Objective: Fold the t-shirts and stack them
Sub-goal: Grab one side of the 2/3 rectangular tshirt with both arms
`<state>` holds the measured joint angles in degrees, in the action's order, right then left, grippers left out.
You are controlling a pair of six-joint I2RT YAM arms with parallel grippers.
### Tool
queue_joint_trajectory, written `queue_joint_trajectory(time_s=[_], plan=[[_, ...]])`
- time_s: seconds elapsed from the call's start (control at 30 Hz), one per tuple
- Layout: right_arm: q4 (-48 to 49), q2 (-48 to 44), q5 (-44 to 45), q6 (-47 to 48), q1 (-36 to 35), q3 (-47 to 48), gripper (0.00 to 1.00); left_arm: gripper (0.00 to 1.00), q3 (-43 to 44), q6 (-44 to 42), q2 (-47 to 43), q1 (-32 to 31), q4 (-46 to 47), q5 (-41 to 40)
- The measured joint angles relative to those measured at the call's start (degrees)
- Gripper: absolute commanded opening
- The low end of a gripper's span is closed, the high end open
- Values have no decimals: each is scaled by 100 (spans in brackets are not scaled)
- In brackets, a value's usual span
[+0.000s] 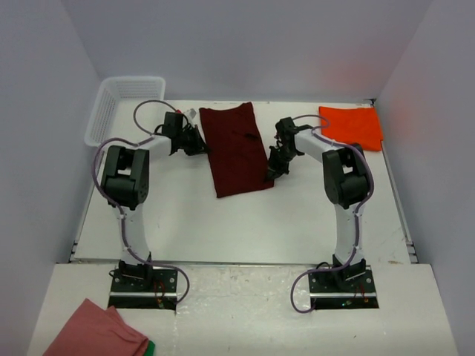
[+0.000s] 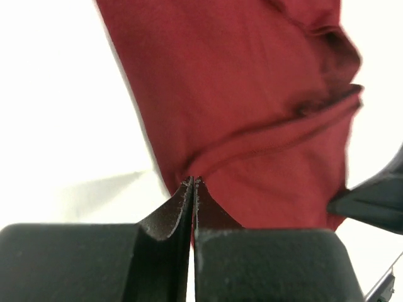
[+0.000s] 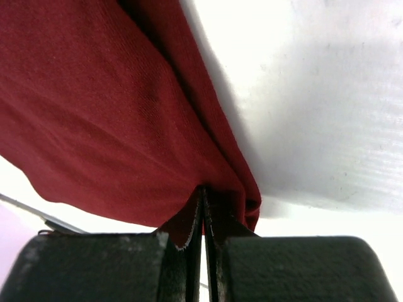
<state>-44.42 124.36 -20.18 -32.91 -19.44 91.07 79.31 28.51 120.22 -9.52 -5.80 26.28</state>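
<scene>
From the top view, I read this as the fold on a later shirt. The maroon t-shirt (image 1: 236,152) lies as a long strip between my two grippers. The left gripper (image 1: 195,143) touches its left edge, and the right gripper (image 1: 272,172) sits at its near right corner. The orange t-shirt (image 1: 350,124) lies flat beyond and to the right of the right gripper, well apart from it and untouched. I count two t-shirts, one white basket (image 1: 119,107) beyond and left of the left gripper, and one salmon-pink cloth (image 1: 93,334) down by the left arm's base.

In the left wrist view, the left gripper (image 2: 193,181) is clenched, its tips meeting on a hemmed fold of the maroon t-shirt (image 2: 252,94), which spreads away ahead of the fingers.

In the right wrist view, the right gripper (image 3: 203,189) is also clenched. The maroon t-shirt (image 3: 94,126) bunches into its tips and hangs off to the left.

As I judge it, the next move calls for turning the shirt straight while it stays flat on the table, so the fold lands square and does not twist.
</scene>
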Motion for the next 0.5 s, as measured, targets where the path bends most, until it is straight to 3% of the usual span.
queue_joint_trajectory(time_s=[0.13,0.3,0.5], plan=[[356,-302,-133,-59,0,-542,0,0,-431,22,-999,-160,-101,-245],[734,-750,-350,-181,-68,-1351,0,0,-748,101,-2275,-824,105,-468],[1150,-1187,-407,-310,-334,-2048,0,0,-1816,398,-2640,-1349,682,-396]])
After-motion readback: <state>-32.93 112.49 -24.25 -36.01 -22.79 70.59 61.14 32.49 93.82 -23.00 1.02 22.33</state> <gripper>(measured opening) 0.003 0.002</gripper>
